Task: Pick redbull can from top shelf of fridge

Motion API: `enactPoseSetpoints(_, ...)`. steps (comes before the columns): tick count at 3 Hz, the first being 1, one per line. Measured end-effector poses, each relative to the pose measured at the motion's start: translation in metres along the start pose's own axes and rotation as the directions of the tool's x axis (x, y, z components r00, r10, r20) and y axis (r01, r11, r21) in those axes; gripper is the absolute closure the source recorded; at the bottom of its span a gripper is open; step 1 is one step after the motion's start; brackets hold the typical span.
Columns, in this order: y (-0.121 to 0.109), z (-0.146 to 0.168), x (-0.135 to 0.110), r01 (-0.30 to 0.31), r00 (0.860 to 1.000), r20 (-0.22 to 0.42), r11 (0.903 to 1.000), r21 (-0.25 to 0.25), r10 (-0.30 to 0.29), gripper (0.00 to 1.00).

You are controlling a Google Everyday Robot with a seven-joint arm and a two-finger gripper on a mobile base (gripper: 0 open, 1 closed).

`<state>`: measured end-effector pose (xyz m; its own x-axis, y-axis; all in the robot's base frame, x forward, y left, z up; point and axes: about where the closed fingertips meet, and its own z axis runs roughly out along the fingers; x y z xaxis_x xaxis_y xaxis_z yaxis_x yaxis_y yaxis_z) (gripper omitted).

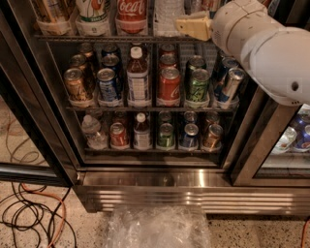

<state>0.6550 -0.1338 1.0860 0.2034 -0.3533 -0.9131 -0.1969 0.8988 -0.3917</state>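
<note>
My gripper shows as a tan tip at the end of the big white arm. It points left along the front of the top shelf of the fridge, just right of a clear bottle. The top shelf carries tall cans and a red-labelled cola bottle at its front. I cannot make out the redbull can there: the arm covers the shelf's right end, and the frame's top edge cuts off the tops of the drinks.
The rack below holds a red cola can, a green can and a slim blue-and-silver can that leans. Short cans and two bottles fill the lowest rack. Cables lie on the floor at left, crumpled plastic in front.
</note>
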Motion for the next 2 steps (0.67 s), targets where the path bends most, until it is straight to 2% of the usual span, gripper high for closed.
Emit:
enactPoseSetpoints(1, 0.0081, 0.0061, 0.0018, -0.026, 1.000, 0.002, 0.9996, -0.005, 0.026, 0.21)
enactPoseSetpoints(2, 0.0178, 0.0078, 0.0047, -0.064, 0.998, -0.006, 0.9979, -0.003, 0.064, 0.34)
